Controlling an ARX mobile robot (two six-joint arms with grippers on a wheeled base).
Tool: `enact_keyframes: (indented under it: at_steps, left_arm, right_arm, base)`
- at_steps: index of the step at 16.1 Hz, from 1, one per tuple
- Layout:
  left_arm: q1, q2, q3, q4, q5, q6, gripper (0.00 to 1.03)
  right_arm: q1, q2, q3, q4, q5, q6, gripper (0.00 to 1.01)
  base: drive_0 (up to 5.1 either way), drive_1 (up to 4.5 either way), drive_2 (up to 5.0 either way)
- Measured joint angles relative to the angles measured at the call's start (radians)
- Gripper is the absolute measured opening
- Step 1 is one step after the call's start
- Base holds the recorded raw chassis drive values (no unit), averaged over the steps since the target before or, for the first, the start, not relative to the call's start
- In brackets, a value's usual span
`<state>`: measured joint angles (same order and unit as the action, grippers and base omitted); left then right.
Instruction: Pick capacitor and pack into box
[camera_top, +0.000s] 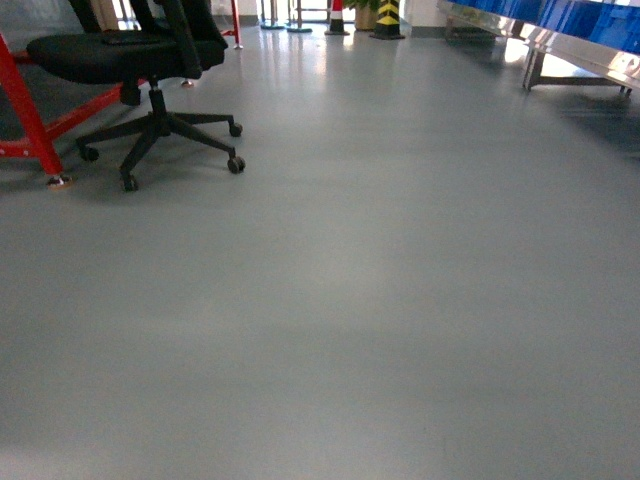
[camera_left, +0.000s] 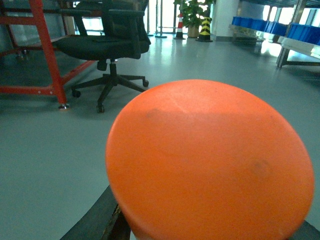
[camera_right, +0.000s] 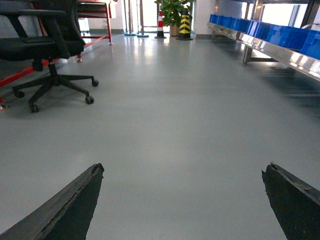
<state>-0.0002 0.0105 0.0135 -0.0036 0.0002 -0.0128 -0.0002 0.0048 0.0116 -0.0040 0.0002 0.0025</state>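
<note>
An orange round capacitor (camera_left: 210, 155) fills most of the left wrist view, seen end-on and very close. My left gripper (camera_left: 210, 225) is shut on it, and only the dark fingers (camera_left: 97, 220) show at its lower edges. My right gripper (camera_right: 182, 170) is open above bare grey floor, with nothing between its two dark fingers (camera_right: 75, 200). The box is out of view in every frame. Neither gripper shows in the head view.
A black office chair (camera_top: 150, 60) on castors stands at the far left beside a red metal frame (camera_top: 30, 110). Blue bins (camera_right: 280, 32) line a metal rack along the right. A potted plant (camera_right: 172, 10) and a striped bollard (camera_right: 185, 25) stand far ahead.
</note>
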Motion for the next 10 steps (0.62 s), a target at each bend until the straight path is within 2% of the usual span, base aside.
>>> enact_keyframes:
  at_steps: [10]
  left_arm:
    - [0.0, 0.0, 0.0, -0.002, -0.001, 0.0, 0.44]
  right_arm:
    - [0.0, 0.0, 0.0, 0.001, 0.0, 0.0, 0.98]
  base:
    - [-5.0, 2.49, 2.5]
